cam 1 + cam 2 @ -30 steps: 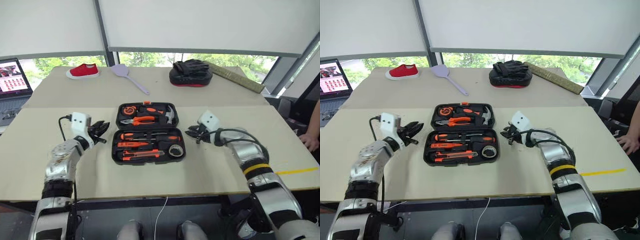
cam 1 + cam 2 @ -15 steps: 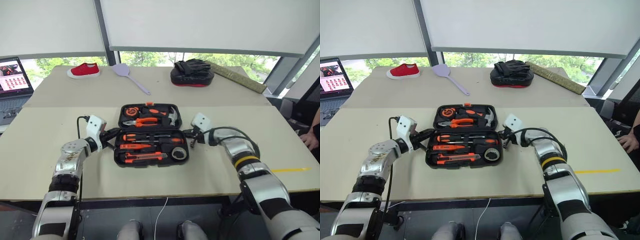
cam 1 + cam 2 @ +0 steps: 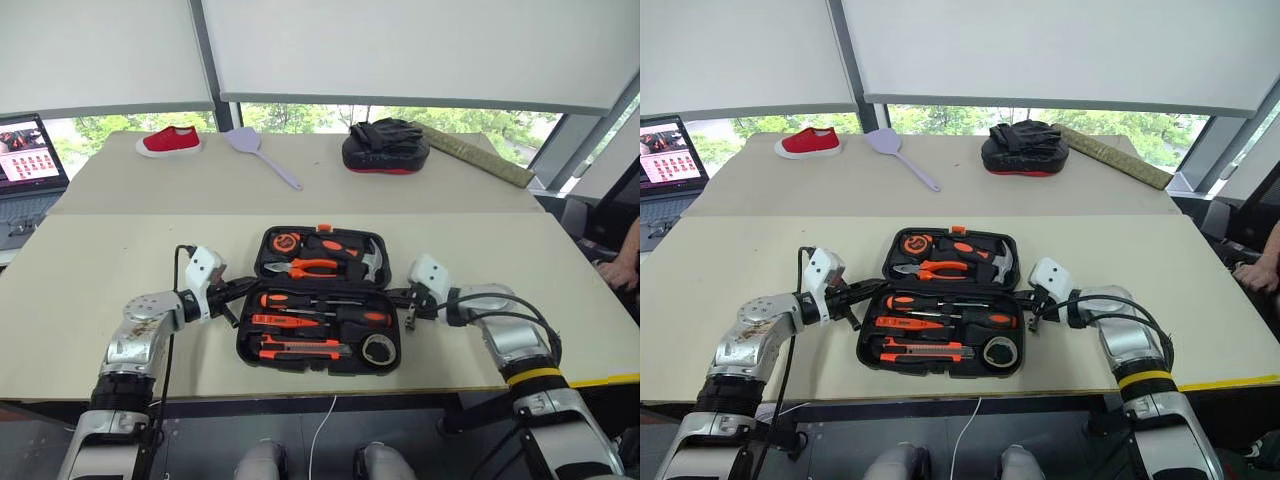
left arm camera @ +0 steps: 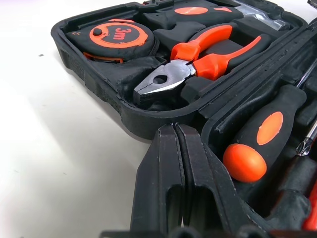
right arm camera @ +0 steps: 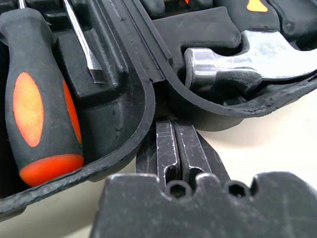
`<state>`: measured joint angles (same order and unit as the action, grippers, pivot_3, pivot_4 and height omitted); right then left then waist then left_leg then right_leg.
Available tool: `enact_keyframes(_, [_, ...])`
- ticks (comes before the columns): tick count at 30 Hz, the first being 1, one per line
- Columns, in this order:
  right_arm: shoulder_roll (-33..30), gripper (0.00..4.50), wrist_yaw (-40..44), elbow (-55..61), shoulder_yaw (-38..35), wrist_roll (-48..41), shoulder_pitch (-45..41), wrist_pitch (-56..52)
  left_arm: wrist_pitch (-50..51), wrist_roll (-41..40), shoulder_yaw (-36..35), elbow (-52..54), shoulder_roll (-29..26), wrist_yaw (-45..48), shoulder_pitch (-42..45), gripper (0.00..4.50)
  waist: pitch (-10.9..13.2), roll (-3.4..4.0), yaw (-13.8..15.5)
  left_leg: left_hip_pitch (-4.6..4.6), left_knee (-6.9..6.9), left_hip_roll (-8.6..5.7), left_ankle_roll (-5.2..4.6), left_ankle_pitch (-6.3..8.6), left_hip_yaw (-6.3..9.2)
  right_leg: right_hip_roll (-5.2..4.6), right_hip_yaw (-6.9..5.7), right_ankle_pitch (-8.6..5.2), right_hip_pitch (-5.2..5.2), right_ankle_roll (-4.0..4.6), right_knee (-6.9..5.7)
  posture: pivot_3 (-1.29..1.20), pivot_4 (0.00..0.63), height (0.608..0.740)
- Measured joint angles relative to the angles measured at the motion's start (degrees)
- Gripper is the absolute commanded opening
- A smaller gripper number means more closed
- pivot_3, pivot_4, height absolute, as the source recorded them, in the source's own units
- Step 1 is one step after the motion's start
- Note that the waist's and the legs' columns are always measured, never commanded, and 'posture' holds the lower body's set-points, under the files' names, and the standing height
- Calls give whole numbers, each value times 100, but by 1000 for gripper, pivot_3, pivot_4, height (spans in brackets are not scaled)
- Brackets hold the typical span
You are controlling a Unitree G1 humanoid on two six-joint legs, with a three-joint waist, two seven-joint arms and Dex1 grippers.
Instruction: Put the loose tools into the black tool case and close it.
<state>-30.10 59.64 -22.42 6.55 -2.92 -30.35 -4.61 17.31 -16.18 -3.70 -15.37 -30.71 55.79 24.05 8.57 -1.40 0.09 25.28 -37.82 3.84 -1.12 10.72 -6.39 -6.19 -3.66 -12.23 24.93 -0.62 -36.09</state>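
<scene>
Black tool case (image 3: 320, 300), moulded plastic, lying open and flat near the desk's front edge, hinge running crosswise between its 2 halves. Near half: 2 orange-and-black screwdrivers (image 3: 320, 300), slim orange tester pen (image 3: 278, 321), utility knife (image 3: 305, 349) and tape roll (image 3: 379, 349), all seated in recesses.

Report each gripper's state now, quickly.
Left gripper: shut, holding nothing, tips at the hinge notch of the open black moulded plastic tool case.
Right gripper: shut, holding nothing, tips at the case's opposite hinge notch.
</scene>
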Motion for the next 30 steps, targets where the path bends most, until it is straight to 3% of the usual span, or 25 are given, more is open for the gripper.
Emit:
enact_keyframes(2, [-57, 0, 1, 41, -41, -54, 77, 29, 96, -128, -38, 63, -51, 70, -55, 1161, 1, -1, 7, 1, -1, -1, 0, 0, 0, 0, 2, 0, -1, 0, 1, 0, 150, 740])
enact_keyframes(7, [-400, 1470, 150, 278, -148, -249, 249, -223, 469, -357, -118, 201, -407, 332, -128, 3024, 1, -2, 12, 1, -1, -1, 0, 0, 0, 0, 4, 0, 0, 0, 2, 0, 150, 740])
enact_keyframes(11, [-688, 2821, 249, 941, -417, -718, 295, -1187, 1449, -403, -279, -9, -945, 49, 239, 4444, 7, -10, -5, 0, -1, 6, 3, -5, 7, 6, 3, -11, 4, -13, -6, 0, 150, 740])
enact_keyframes(15, [-938, 4200, -224, 1781, -423, -994, -309, -3860, 2580, -584, -367, -69, -1205, -15, 843, 4500, 8, -9, -40, -3, -5, 6, 6, -9, 8, 6, 9, -7, 6, -7, -13, 0, 150, 740])
enact_keyframes(17, [-887, 4200, -316, 1768, -342, -1254, -972, -5249, 3348, -632, -140, -239, -1195, -38, 1265, 4500, 9, -10, -46, -1, -5, 5, 0, -15, 8, 6, 9, -4, 11, -3, -15, 0, 150, 740])
enact_keyframes(20, [-542, 4200, -625, 1526, -304, -1459, -1807, -6445, 4095, -658, 51, -433, -930, -275, 1840, 4500, 9, -11, -49, 0, -5, 7, 0, -16, 12, 12, 7, -4, 10, 1, -16, 0, 150, 740])
enact_keyframes(30, [153, 4200, -1573, -521, 32, -1055, -2617, -6413, 4134, -318, 359, -1468, -419, -759, 2535, 4500, 10, -13, -75, 32, -3, -2, -3, -14, 6, 9, 6, 4, 27, 11, -12, 0, 150, 740])
